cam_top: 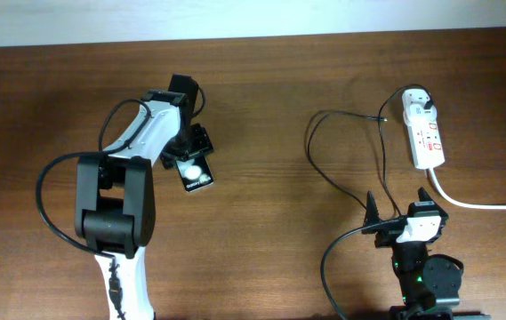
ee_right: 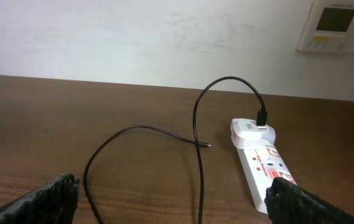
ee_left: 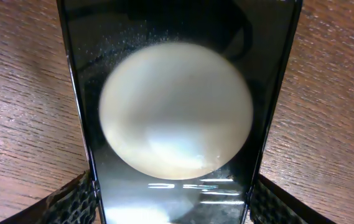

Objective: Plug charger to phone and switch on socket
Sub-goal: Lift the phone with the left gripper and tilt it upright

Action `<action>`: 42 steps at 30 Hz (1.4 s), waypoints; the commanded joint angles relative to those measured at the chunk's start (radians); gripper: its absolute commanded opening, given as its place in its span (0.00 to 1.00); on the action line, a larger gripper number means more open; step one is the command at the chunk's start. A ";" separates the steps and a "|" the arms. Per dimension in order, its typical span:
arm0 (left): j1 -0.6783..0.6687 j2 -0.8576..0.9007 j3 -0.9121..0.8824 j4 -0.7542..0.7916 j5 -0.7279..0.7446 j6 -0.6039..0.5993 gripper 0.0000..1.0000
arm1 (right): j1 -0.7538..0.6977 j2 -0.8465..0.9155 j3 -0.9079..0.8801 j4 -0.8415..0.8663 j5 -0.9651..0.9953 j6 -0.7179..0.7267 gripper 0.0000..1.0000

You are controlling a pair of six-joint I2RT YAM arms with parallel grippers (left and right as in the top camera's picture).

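– On the left of the surface [cam_top: 261, 253], what's the arm got?

– The phone [cam_top: 199, 177]. My left jaws are narrowed onto it. The left wrist view shows my fingers [ee_left: 71, 202] against both long edges, and the big white spot on the phone sits mid-view in that camera. I can't tell if it's lifted or resting on the wood.

– Right side?

– My right jaws are spread wide at the near edge, holding nothing, well apart from the gear. The charger [ee_right: 196, 130] lies in loose loops between them and the socket [cam_top: 424, 135]. Its plug end [ee_right: 262, 116] sits in a white block at the socket's far end. The connector tip [ee_right: 208, 145] lies free on the wood, left of the socket.

– Which step, then?

– My read: securing the phone, with plug-in not begun. Phone and tip are well apart. The switches are too small here to read their position.

– Next move?

– Bring the right jaws down low onto the cable just behind the tip and pinch narrow, since it's thin and the tip is small. The left arm has to present the phone's port end toward the right. No view shows the port, so check orientation first. Then align and push, with the switch last.

– Risk?

– The loops may drag and twist the tip off-axis, or tug the plug end.
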 commanded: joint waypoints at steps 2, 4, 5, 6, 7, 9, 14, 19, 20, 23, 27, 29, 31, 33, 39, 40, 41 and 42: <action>-0.001 0.147 -0.075 -0.011 0.117 -0.018 0.75 | 0.006 -0.008 -0.007 -0.001 0.006 0.001 0.99; -0.001 0.134 -0.046 -0.035 0.117 -0.018 0.75 | 0.006 -0.008 -0.007 -0.001 0.006 0.001 0.99; -0.001 0.117 -0.024 -0.059 0.116 -0.017 0.75 | 0.006 -0.008 -0.007 -0.001 0.006 0.001 0.99; -0.001 0.103 -0.014 -0.069 0.116 -0.017 0.75 | 0.006 -0.008 -0.007 -0.001 0.006 0.001 0.99; -0.001 0.065 -0.004 -0.079 0.115 -0.017 0.74 | 0.006 -0.008 -0.007 -0.001 0.006 0.001 0.99; -0.001 -0.043 -0.004 -0.102 0.097 -0.017 0.74 | 0.006 -0.008 -0.007 -0.001 0.006 0.001 0.99; -0.001 -0.307 -0.004 -0.201 0.026 -0.017 0.73 | 0.006 -0.008 -0.007 -0.001 0.006 0.001 0.99; -0.001 -0.568 -0.004 -0.315 0.000 -0.016 0.74 | 0.006 -0.008 -0.007 -0.001 0.006 0.001 0.99; -0.001 -0.621 -0.004 -0.343 -0.016 -0.016 0.73 | 0.006 -0.008 -0.007 -0.001 0.006 0.001 0.99; -0.001 -0.780 -0.004 -0.404 -0.020 -0.016 0.73 | 0.006 -0.008 -0.007 -0.001 0.006 0.001 0.99; -0.001 -1.017 -0.005 -0.478 -0.061 -0.017 0.74 | 0.006 -0.008 -0.007 -0.001 0.006 0.001 0.99; -0.001 -1.121 -0.005 -0.518 -0.068 -0.018 0.74 | 0.006 -0.008 -0.007 -0.001 0.006 0.001 0.99; -0.001 -1.233 -0.031 -0.546 -0.068 -0.035 0.74 | 0.006 -0.008 -0.007 -0.001 0.006 0.001 0.99; -0.001 -1.303 -0.101 -0.544 -0.068 -0.092 0.74 | 0.006 -0.008 -0.007 -0.001 0.006 0.001 0.99; -0.001 -1.327 -0.465 -0.294 0.094 -0.145 0.74 | 0.006 -0.008 -0.007 -0.001 0.006 0.001 0.99; -0.001 -1.306 -0.523 -0.215 0.145 -0.145 0.73 | 0.006 -0.008 -0.007 -0.001 0.006 0.001 0.99; -0.001 -1.241 -0.565 -0.147 0.177 -0.145 0.73 | 0.006 -0.008 -0.007 -0.001 0.006 0.001 0.99; -0.001 -1.149 -0.565 -0.101 0.233 -0.145 0.72 | 0.006 -0.008 -0.007 -0.001 0.006 0.001 0.99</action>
